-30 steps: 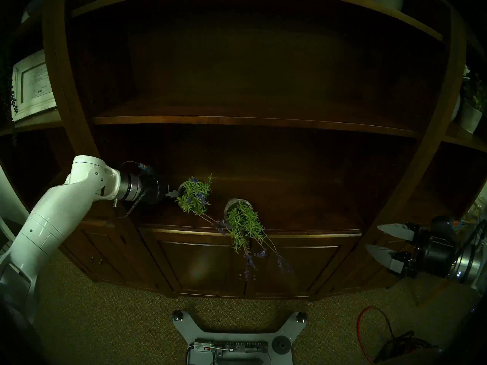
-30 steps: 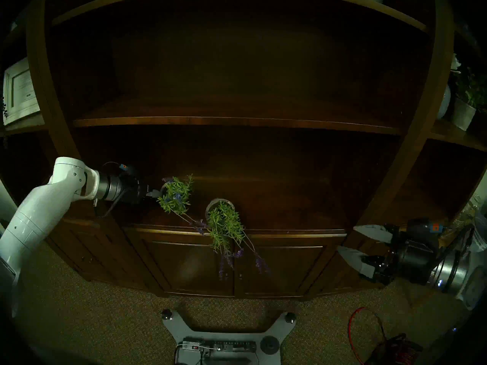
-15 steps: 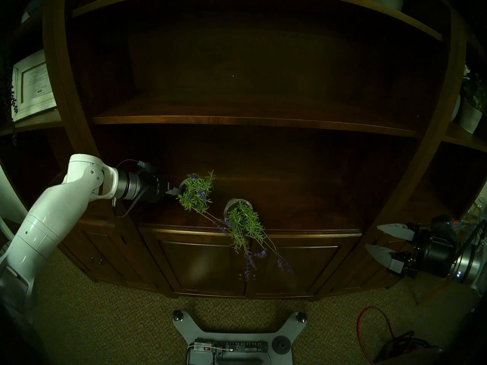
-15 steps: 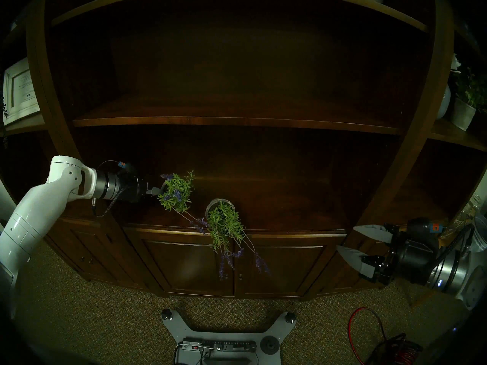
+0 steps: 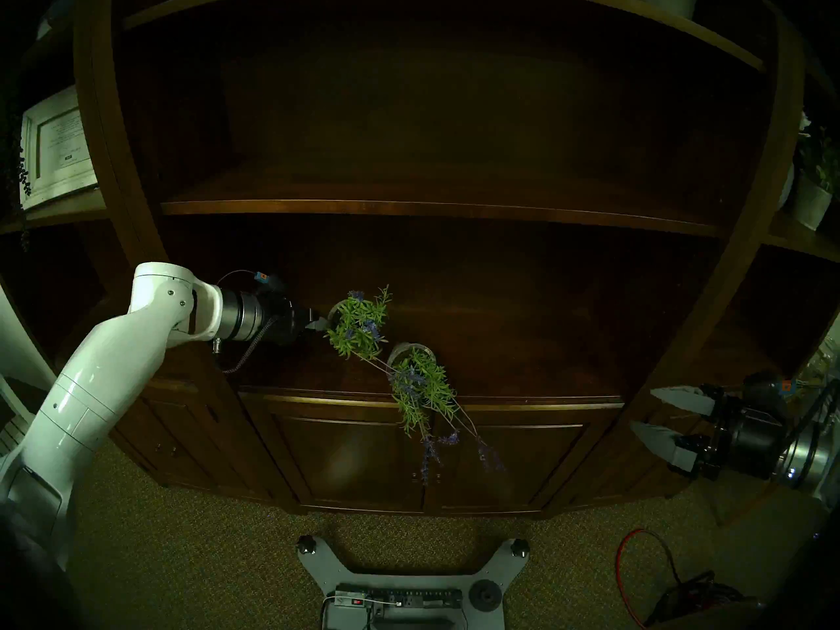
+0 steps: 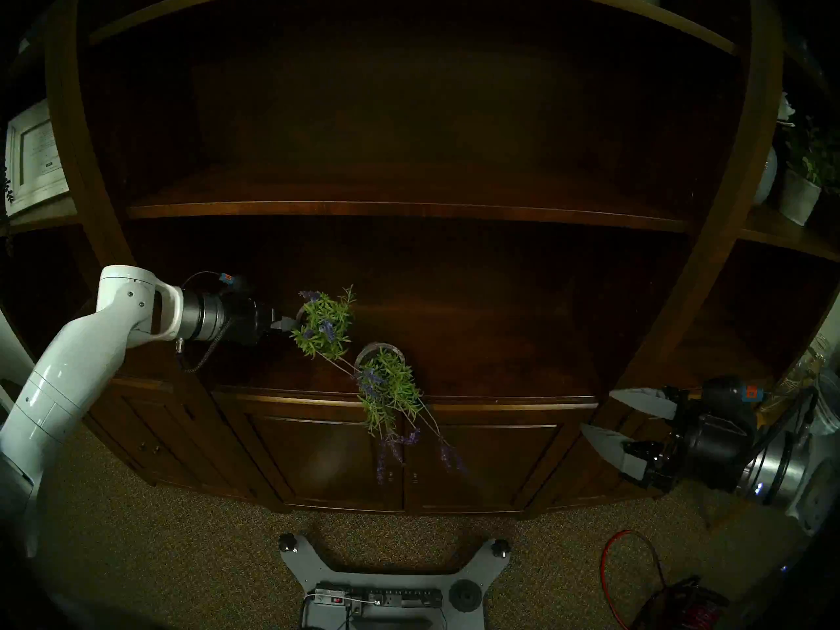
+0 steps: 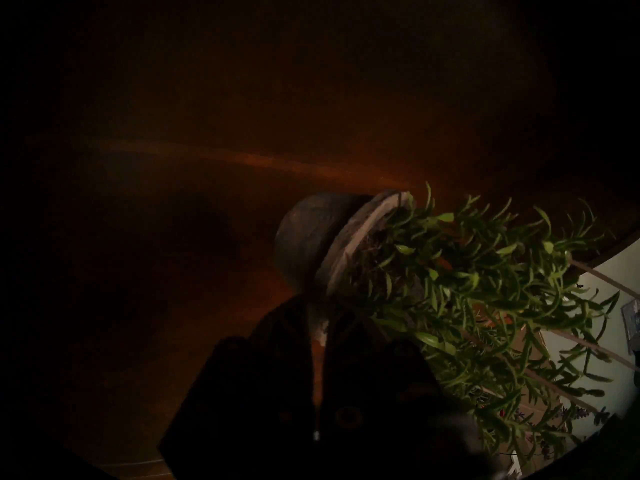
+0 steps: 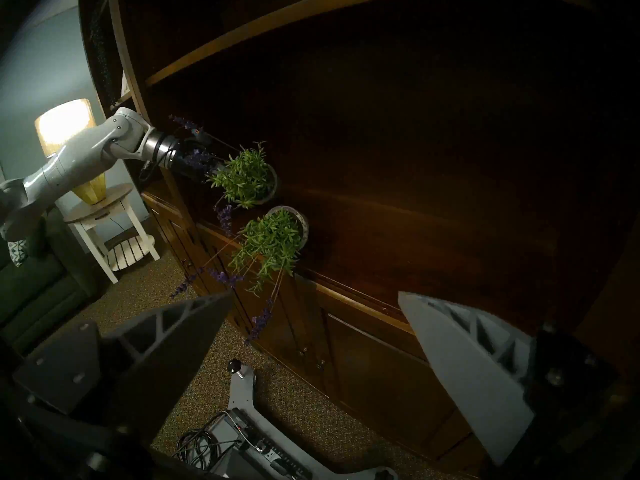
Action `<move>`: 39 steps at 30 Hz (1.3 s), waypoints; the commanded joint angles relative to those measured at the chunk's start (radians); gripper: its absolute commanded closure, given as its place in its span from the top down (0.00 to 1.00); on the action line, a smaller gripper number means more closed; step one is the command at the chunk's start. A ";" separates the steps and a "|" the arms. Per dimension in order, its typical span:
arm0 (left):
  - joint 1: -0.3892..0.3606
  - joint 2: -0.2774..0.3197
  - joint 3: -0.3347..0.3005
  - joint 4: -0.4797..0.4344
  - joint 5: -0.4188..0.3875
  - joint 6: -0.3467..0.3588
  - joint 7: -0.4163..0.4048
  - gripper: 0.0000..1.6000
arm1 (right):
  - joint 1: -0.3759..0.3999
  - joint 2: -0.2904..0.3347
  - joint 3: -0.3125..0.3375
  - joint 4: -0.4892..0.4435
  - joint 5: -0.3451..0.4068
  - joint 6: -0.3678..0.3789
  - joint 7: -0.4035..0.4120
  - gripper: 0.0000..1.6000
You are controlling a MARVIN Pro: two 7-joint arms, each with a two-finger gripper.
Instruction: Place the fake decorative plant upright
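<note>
Fig.: My left pincer (image 5: 319, 325) grips tilted plant pot (image 7: 311, 233) by rim, lifted; right pincer (image 5: 647, 411) open. Next: rotate pot upright, set down.

A wide cabinet (image 5: 436, 452) fills the scene, with a ledge (image 5: 522, 370) above its doors and a shelf (image 5: 409, 208) higher up. Two potted plants are at the ledge. The left plant (image 5: 359, 327) is tilted, its pot rim in the left pincer (image 5: 318, 325), which reaches in from the left. The right plant (image 5: 418, 379) lies on its side on the ledge, just right of and nearer than the first, its stems hanging over the near edge in front of the doors. One long stem of the left plant reaches across onto the right plant. The right pincer (image 5: 668, 417) hangs well apart at the far right. The robot's base (image 5: 409, 583) is on the carpet (image 5: 182, 547), nearest of all. A picture frame (image 5: 57, 147) stands on a side shelf at far left.
</note>
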 commanded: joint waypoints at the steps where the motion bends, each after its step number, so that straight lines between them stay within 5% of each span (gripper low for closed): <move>1: -0.052 -0.030 -0.037 -0.038 -0.078 -0.002 0.021 0.00 | 0.002 0.000 0.002 -0.002 -0.002 -0.003 0.001 1.00; 17: -0.088 -0.105 0.004 -0.003 -0.275 -0.002 0.183 0.00 | 0.002 0.000 0.002 -0.002 -0.002 -0.003 0.001 1.00; 39: -0.169 -0.154 0.014 0.173 -0.572 -0.002 0.391 0.00 | 0.002 0.000 0.002 -0.002 -0.002 -0.003 0.001 1.00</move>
